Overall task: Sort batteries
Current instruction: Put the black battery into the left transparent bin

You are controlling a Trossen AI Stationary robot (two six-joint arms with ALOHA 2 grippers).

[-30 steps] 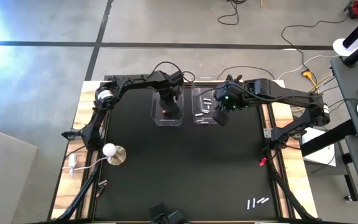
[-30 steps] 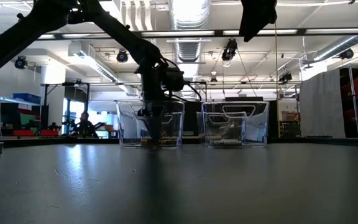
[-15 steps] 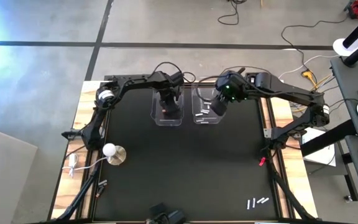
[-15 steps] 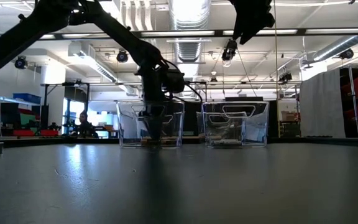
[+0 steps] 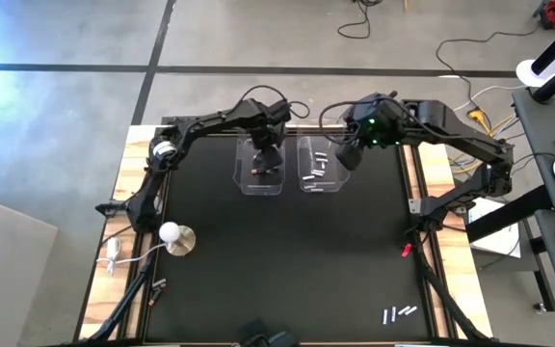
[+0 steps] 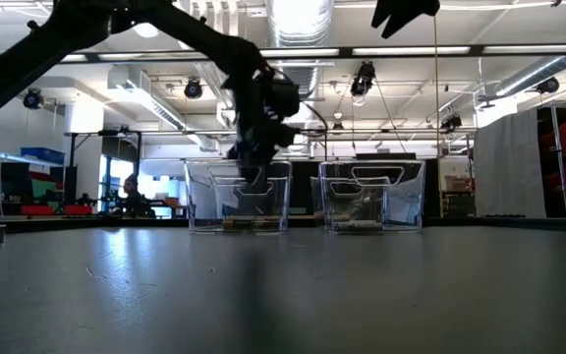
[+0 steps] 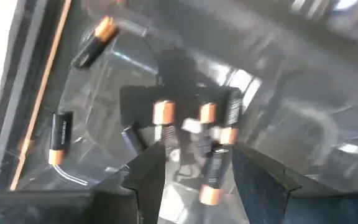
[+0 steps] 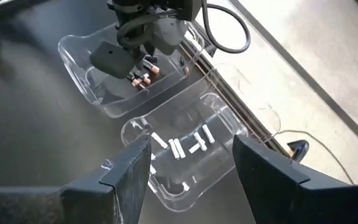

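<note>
the left gripper (image 5: 267, 154) has risen out of the left bin (image 5: 244, 180), jaws apart and seemingly empty, dark batteries (image 7: 211, 163) dropped inside; the right gripper (image 5: 348, 157) hovers, jaws apart, over the right bin (image 5: 328, 183), while 4 silvery batteries (image 5: 398, 313) wait on the bench (image 5: 287, 260).

High view: straight down from well above, taking in the whole desk (image 5: 277, 260) and some floor around it. Low view: level with the desktop, facing across it to both clear bins and the room behind. Left wrist view: very near, peering down into the left bin (image 7: 278, 124). Right wrist view: farther off and higher, slanting down on both bins. Shared by all four: the left bin (image 5: 260, 166); by three, the right bin (image 8: 185, 149).
</note>
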